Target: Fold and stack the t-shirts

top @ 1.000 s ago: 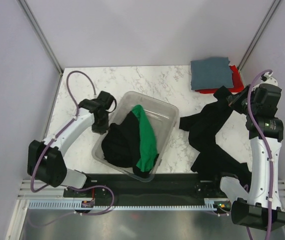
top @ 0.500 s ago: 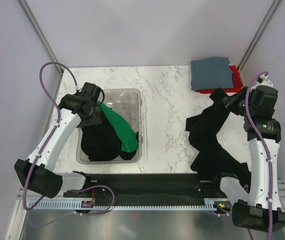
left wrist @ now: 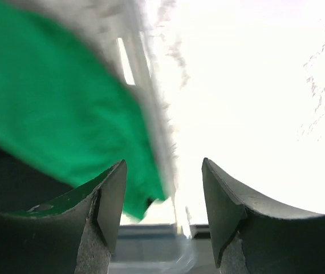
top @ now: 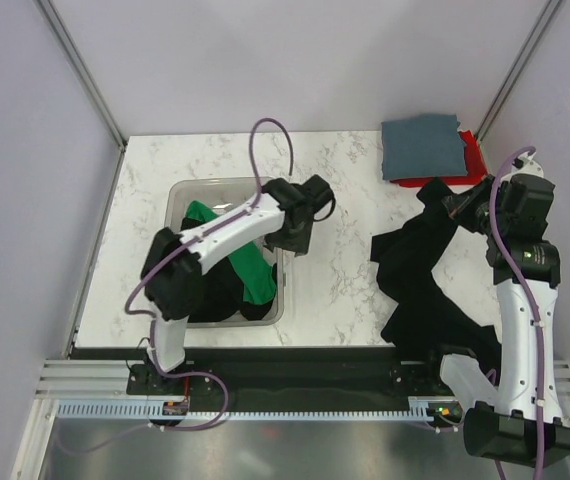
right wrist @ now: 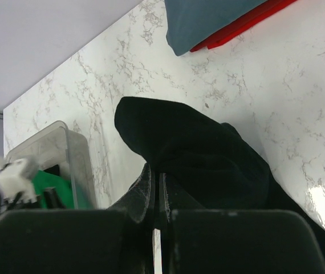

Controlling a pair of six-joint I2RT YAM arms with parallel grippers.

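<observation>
Gripping black t-shirt [right wrist: 208, 154]: right pincer [right wrist: 155, 184] clamped | left pincer [left wrist: 163, 177]: parted, empty, over bin [top: 205, 182] rim beside green t-shirt [left wrist: 54, 103]

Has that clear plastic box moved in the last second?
Yes. The box has slid left, away from the folded grey-blue shirt in the far corner, and no longer sits askew.

I saw a large black tee [top: 415, 265] crumpled at right, a green tee [top: 255, 278] bunched with another black tee [top: 223, 292] centre-left, and a grey-blue tee [top: 423, 145] folded on a red tee [top: 475, 160] upper right.
</observation>
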